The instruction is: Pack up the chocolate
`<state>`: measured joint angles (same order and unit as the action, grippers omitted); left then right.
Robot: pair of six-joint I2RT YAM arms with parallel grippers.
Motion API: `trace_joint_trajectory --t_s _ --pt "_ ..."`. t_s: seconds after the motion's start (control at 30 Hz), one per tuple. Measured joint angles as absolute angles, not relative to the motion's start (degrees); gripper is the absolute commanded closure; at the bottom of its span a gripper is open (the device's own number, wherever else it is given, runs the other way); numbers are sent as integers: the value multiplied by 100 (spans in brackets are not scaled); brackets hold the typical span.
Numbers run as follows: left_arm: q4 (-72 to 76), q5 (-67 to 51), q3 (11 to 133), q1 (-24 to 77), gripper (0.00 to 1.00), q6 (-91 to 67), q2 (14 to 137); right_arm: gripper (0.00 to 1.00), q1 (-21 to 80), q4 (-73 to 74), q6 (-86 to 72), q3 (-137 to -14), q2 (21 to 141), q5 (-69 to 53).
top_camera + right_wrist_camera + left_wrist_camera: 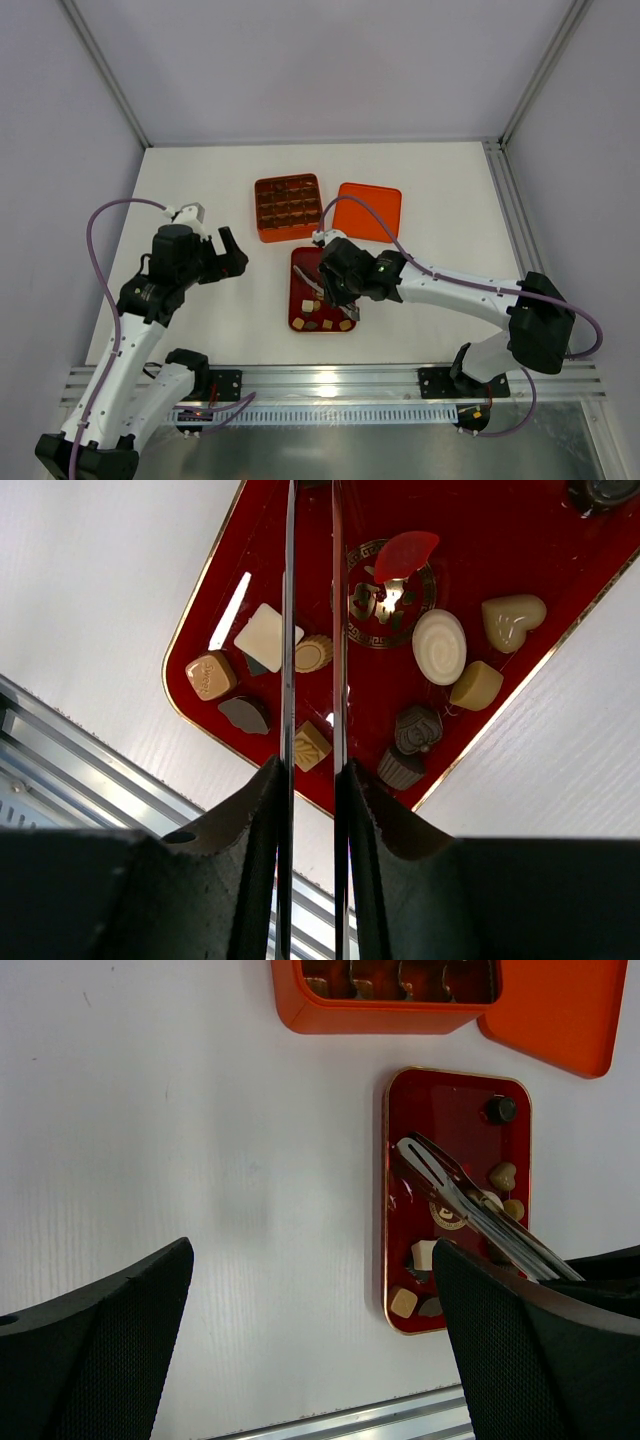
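Since the right claw (312, 780) is clenched on metal tongs (450, 1190) above the dark red tray (500, 540), where chocolate pieces (440, 645) lie loose and crowded, and the left claw (235, 252) hangs released over the worktop (200, 1110), risk noted: slim tips may knock neighbouring pieces or drop one short of the orange box (287, 207).

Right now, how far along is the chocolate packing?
Done: the orange box sits open, its lid beside it. Whether any compartments are filled is unclear. In hand: the right gripper is shut on tongs over the red tray, with a dark chocolate between their tips; the left gripper hangs open, empty. Left: about a dozen chocolates lie in the tray, to be moved across.
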<state>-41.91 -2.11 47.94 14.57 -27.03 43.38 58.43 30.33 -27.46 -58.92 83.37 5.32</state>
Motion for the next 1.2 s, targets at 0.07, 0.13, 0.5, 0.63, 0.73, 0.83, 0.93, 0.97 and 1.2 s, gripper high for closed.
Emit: trace_joint_trajectory --t_s 0.07,0.13,0.5,0.63,0.73,0.83,0.93,0.97,1.2 --pt "-4191 -211 4794 1457 0 -2703 4338 74 5846 3033 -2755 -5892 8337 537" --pt "-4191 -211 4794 1457 0 -2703 4338 74 5843 3041 -2755 -5892 8337 545" --pt "-4191 -211 4794 1461 0 -2703 4307 74 5627 3524 -2499 -6761 8291 681" --pt "-4191 -211 4794 1461 0 -2703 4298 74 5124 3518 -2296 -7290 8346 620" --pt "-4191 -213 4794 1461 0 -2703 4298 74 4733 3476 -2145 -7789 8643 576" --pt "-4191 -213 4794 1461 0 -2703 4300 74 4399 3387 -2003 -8294 9137 539" --pt "-4191 -213 4794 1463 0 -2703 4300 74 4143 3354 -1870 -8814 9767 528" --pt "-4191 -211 4794 1468 0 -2703 4300 74 4084 3345 -1828 -9002 9996 523" --pt "-4191 -211 4794 1494 0 -2703 4307 74 3913 3347 -1658 -10001 11187 493"
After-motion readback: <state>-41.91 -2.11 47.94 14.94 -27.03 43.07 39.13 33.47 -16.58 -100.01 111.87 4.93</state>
